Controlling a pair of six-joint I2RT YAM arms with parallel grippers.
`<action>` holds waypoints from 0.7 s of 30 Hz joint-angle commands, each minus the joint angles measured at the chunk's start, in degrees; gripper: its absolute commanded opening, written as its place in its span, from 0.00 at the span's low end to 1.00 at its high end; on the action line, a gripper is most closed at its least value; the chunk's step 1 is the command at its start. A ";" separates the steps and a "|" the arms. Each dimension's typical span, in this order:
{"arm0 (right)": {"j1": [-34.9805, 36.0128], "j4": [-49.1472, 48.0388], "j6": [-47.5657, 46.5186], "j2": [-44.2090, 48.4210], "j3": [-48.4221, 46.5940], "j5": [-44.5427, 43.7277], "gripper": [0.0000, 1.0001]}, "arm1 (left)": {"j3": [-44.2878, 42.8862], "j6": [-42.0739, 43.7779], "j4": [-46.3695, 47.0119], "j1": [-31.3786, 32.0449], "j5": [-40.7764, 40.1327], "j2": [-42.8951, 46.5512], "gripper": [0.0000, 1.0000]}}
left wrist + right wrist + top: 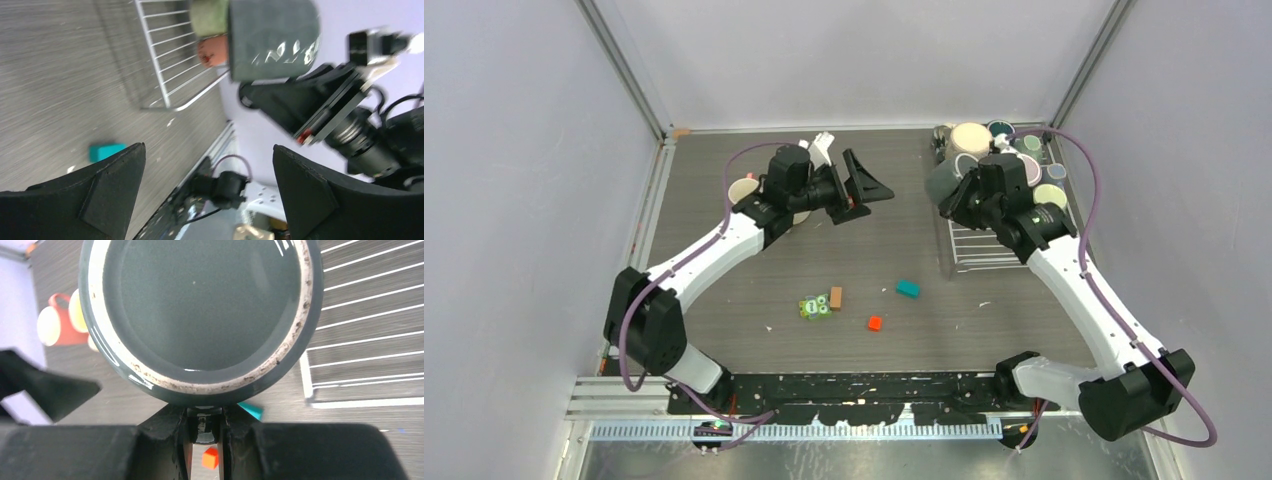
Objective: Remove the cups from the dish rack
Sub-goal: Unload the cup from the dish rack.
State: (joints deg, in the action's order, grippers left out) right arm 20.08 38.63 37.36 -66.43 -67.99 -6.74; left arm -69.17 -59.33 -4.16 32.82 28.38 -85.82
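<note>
Lab enclosure: blank white walls (854,60), aluminium framing (629,70)

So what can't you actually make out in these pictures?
Top view: how many cups sit in the rack; the right arm covers part of the pile.
Top view: part of the cream cup at left; the left arm crosses it.
Right wrist view: the dark mug handle; the mug's body and the shut right gripper hide it.
Top view: what the small green toy is; too small.
</note>
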 commanded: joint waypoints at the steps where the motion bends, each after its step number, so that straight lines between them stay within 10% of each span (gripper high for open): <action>1: 2.55 -8.66 5.34 2.32 -3.37 8.79 0.01 | 0.48 -11.73 19.34 -1.19 3.08 -1.72 1.00; 21: 3.92 -32.90 22.59 0.75 3.82 27.70 0.01 | 2.44 -31.43 39.80 -3.70 4.52 -4.29 0.88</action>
State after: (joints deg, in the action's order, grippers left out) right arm 23.68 20.69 55.59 -65.78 -64.03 14.61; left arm -67.18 -86.28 27.66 30.09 31.57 -91.94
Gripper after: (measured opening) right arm 0.234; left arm 0.908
